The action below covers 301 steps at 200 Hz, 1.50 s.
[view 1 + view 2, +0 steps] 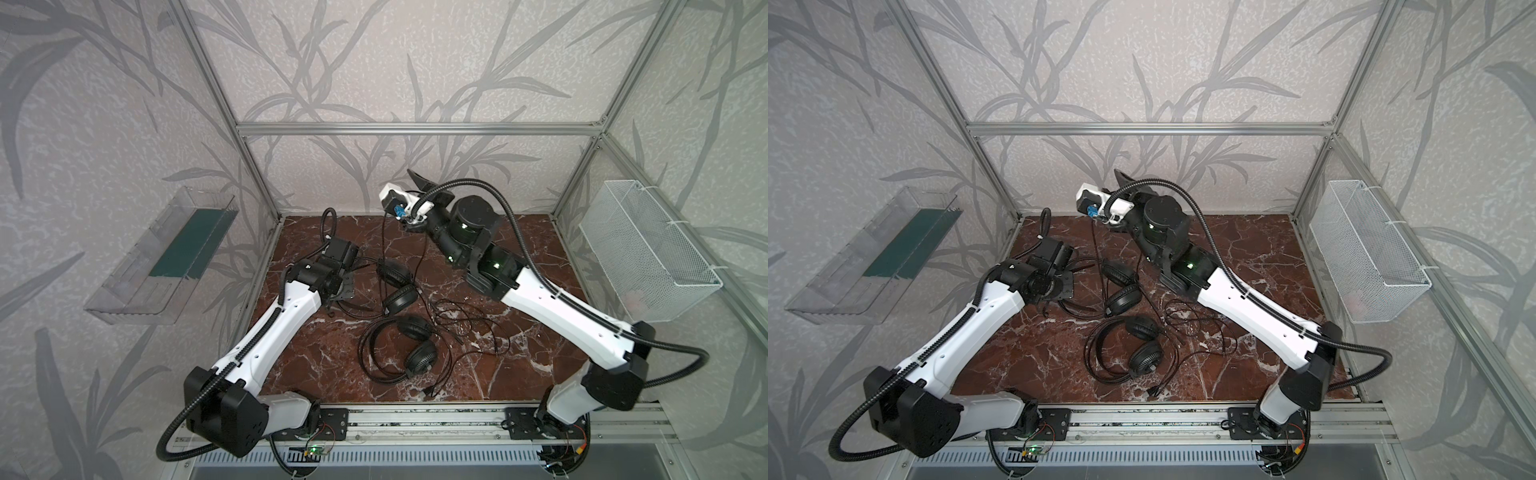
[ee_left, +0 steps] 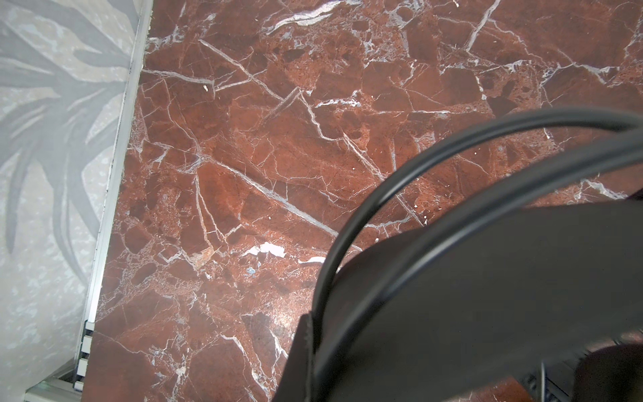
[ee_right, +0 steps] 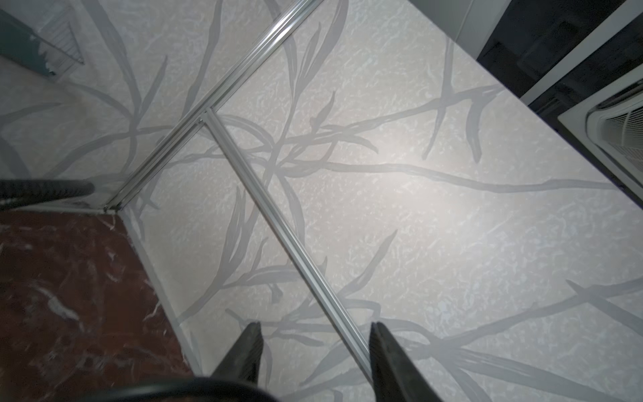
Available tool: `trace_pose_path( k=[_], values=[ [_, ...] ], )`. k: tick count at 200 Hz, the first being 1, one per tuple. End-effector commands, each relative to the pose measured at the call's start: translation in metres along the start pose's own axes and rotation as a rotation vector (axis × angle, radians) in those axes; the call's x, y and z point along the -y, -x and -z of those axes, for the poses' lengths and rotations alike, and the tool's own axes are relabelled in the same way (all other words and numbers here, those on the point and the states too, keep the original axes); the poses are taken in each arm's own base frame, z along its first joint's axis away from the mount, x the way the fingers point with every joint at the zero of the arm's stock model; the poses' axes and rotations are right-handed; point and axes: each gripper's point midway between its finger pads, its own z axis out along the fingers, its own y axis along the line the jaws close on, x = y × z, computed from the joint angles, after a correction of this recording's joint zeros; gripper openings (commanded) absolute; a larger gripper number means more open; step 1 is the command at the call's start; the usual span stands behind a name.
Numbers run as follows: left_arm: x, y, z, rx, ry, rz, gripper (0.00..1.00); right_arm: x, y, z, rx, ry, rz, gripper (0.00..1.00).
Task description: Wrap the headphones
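The far headset (image 1: 395,286), near headset (image 1: 415,349) and tangled cable (image 1: 457,337) block the bench (image 1: 540,241) middle; its far right and near left lie bare.

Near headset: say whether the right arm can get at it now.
Probably yes. The right gripper is raised at the back with open jaws, and the near headset lies uncovered in front of it; only loose thin cable lies between it and that arm.
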Motion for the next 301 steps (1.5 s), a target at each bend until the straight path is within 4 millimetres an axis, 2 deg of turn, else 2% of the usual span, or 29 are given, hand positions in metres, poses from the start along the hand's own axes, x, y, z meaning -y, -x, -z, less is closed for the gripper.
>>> trace_pose_path(
  k=[1,16,24,44,53,67,94,127,143,167,180,206,224,250,277,301],
  values=[
    [-0.001,0.01,0.01,0.059,-0.015,0.027,0.0,0.058,0.06,0.08,0.204,0.055,-0.304,0.36],
    [-0.002,0.012,0.012,0.068,-0.01,0.033,0.0,0.052,0.06,0.097,0.212,0.122,-0.36,0.28],
    [-0.004,0.013,0.013,0.074,-0.007,0.039,0.0,0.045,0.063,0.105,0.225,0.167,-0.376,0.27],
    [-0.003,0.016,0.016,0.079,-0.015,0.048,0.0,0.014,0.078,0.12,0.272,0.288,-0.337,0.2],
    [-0.002,0.017,0.017,0.079,-0.022,0.054,0.0,0.002,0.078,0.121,0.257,0.347,-0.326,0.1],
    [0.0,0.016,0.017,0.074,-0.035,0.053,0.0,0.009,0.068,0.114,0.214,0.274,-0.359,0.0],
    [0.003,0.013,0.014,0.061,-0.046,0.038,0.0,0.013,0.061,0.11,0.185,0.235,-0.315,0.0],
    [0.001,0.013,0.017,0.083,-0.05,0.041,0.0,0.035,0.069,0.115,0.208,0.168,-0.306,0.02],
    [0.01,0.013,0.022,0.087,-0.103,0.03,0.0,0.036,0.071,0.104,0.208,0.156,-0.243,0.0],
    [0.027,0.012,0.03,0.118,-0.176,-0.022,0.0,0.05,0.054,0.063,0.133,0.162,-0.24,0.0],
    [0.028,0.011,0.033,0.128,-0.169,-0.036,0.0,0.054,0.053,0.048,0.114,0.162,-0.232,0.0],
    [0.019,0.016,0.04,0.155,-0.167,0.03,0.0,0.037,0.061,0.039,0.103,0.262,-0.24,0.0],
    [0.007,0.027,0.054,0.201,-0.203,0.133,0.0,0.031,0.059,0.044,0.106,0.272,-0.253,0.0],
    [-0.012,0.046,0.073,0.226,-0.303,0.328,0.0,0.031,0.059,0.062,0.132,0.273,-0.266,0.0],
    [-0.015,0.063,0.088,0.22,-0.387,0.448,0.0,0.024,0.068,0.089,0.189,0.316,-0.267,0.0],
    [-0.018,0.077,0.096,0.232,-0.455,0.549,0.0,0.016,0.073,0.104,0.201,0.342,-0.265,0.0]
  ],
)
